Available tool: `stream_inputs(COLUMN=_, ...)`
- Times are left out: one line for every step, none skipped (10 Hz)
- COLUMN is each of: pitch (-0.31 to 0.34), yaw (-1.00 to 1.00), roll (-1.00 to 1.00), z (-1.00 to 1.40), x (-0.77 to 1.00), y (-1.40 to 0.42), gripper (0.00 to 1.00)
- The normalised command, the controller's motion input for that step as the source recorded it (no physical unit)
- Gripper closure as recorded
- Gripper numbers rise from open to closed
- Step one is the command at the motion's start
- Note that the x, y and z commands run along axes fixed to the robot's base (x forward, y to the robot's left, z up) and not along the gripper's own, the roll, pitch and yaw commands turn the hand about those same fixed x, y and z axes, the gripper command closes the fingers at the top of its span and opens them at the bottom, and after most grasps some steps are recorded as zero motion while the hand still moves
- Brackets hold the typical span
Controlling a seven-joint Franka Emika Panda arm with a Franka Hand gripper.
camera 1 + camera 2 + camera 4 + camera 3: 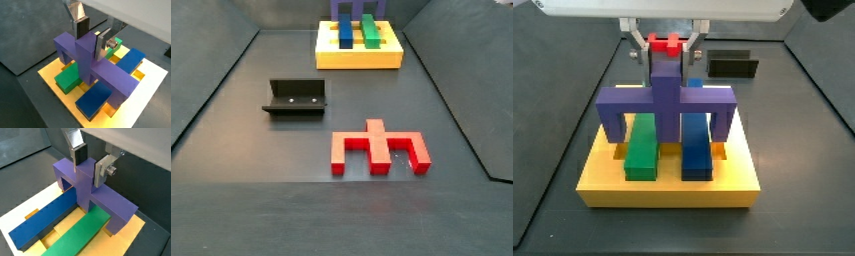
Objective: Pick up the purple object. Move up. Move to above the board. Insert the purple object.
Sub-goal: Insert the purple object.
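Observation:
The purple object (667,98) is held upright just above the yellow board (667,190). Its crossbar spans the green bar (640,150) and the blue bar (698,150), and its legs hang above the board on either side. Both wrist views show it from close up (100,72) (100,198). My gripper (91,44) is directly above it, with the fingers pressed on either side of the top of the raised stem, as the wrist view (90,170) and a side view (669,62) also show. In a side view the board (358,58) sits at the far end of the floor.
A red bridge-shaped block (378,148) lies flat on the dark floor, away from the board. The black fixture (295,97) stands between it and the board, off to one side. Dark walls enclose the floor.

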Motion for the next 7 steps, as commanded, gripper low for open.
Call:
stream_inputs(pitch=0.000, yaw=0.07, roll=0.04, z=-0.07, x=0.26, y=-0.01, gripper=1.00)
stream_inputs(pitch=0.009, yaw=0.04, roll=0.03, z=0.00, x=0.27, y=-0.02, gripper=1.00)
stream_inputs(pitch=0.000, yaw=0.00, roll=0.03, z=-0.02, x=0.11, y=-0.01, gripper=1.00)
stream_inputs(pitch=0.000, yaw=0.00, roll=0.05, z=-0.03, x=0.00, y=0.00, gripper=1.00)
stream_inputs(pitch=0.000, yaw=0.00, roll=0.07, z=-0.03, x=-0.11, y=0.00, gripper=1.00)
stream_inputs(pitch=0.000, yaw=0.00, roll=0.10, z=-0.12, x=-0.11, y=0.00, gripper=1.00)
stream_inputs(pitch=0.000, yaw=0.00, roll=0.11, z=-0.20, x=-0.13, y=0.00, gripper=1.00)
